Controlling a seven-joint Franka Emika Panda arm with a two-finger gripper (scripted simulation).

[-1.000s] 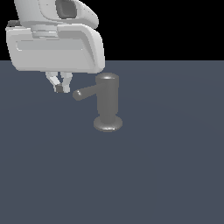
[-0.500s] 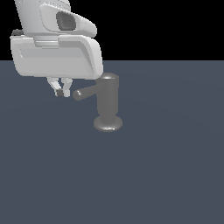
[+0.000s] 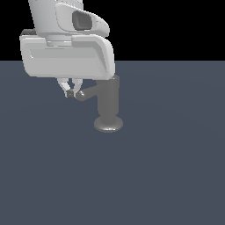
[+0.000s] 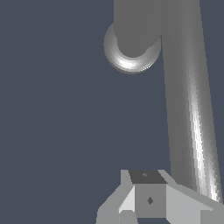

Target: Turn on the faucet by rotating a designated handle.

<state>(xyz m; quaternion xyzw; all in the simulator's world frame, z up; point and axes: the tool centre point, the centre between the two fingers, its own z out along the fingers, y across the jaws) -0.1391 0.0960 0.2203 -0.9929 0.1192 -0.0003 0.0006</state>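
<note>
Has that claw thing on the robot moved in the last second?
Yes. The gripper has shifted toward the exterior view's right, closing the gap to the handle tip, judged against the faucet, which stands where it was.

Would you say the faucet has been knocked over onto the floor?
No, in the exterior view the faucet stands upright on its flared base, with the handle sticking out sideways toward the gripper.

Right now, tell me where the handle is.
In the exterior view the handle sticks out from the faucet toward that view's left, its rounded tip right beside the hand.
</note>
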